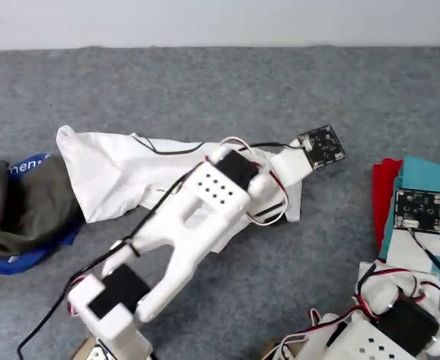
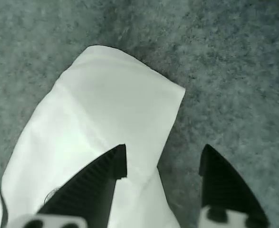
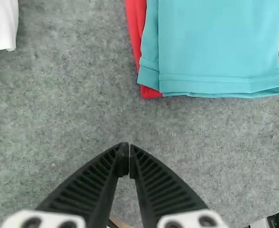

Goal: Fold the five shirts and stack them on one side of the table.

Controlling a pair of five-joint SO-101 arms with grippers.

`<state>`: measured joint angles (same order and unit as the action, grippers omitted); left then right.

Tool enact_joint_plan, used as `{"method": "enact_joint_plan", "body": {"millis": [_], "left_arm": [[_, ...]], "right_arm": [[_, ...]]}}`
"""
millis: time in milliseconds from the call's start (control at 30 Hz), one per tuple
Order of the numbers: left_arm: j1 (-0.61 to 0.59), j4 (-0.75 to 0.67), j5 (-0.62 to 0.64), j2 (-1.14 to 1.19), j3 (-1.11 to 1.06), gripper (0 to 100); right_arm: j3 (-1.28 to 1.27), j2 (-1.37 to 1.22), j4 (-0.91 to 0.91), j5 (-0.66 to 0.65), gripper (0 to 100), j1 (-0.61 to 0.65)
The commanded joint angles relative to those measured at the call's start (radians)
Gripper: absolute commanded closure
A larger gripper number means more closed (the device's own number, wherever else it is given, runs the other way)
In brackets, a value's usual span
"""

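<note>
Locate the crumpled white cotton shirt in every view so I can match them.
High view: the crumpled white cotton shirt lies left of centre, partly under the left arm.
Left wrist view: its folded end lies beneath the open left claw.
Right wrist view: a corner, apart from the folded red shirt and folded teal shirt.
Shared landmark: the grey felt table surface.

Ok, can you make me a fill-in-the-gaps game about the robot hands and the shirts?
The left hand is ___, above the white shirt.
The right hand is ___ and holds nothing.
The teal shirt lies on top of the ___ shirt.
Missing words: open, shut, red.
</note>
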<state>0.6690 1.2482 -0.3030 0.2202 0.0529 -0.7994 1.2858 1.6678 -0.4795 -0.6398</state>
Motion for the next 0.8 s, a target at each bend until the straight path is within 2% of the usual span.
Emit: {"method": "enact_joint_plan", "body": {"millis": [0,300,533,767], "left_arm": [[0.008,-0.035,0.006,0.054,0.059,75],[0.061,-0.035,0.006,0.255,0.236,75],[0.048,-0.034,0.006,0.474,0.415,75],[0.008,-0.012,0.014,0.582,0.529,88]], "right_arm": [[0.012,0.010,-0.016,-0.009,99.0,-0.010],[0.012,0.010,-0.016,-0.009,99.0,-0.010],[0.012,0.010,-0.016,-0.009,99.0,-0.010],[0.012,0.010,-0.016,-0.009,99.0,-0.010]]}}
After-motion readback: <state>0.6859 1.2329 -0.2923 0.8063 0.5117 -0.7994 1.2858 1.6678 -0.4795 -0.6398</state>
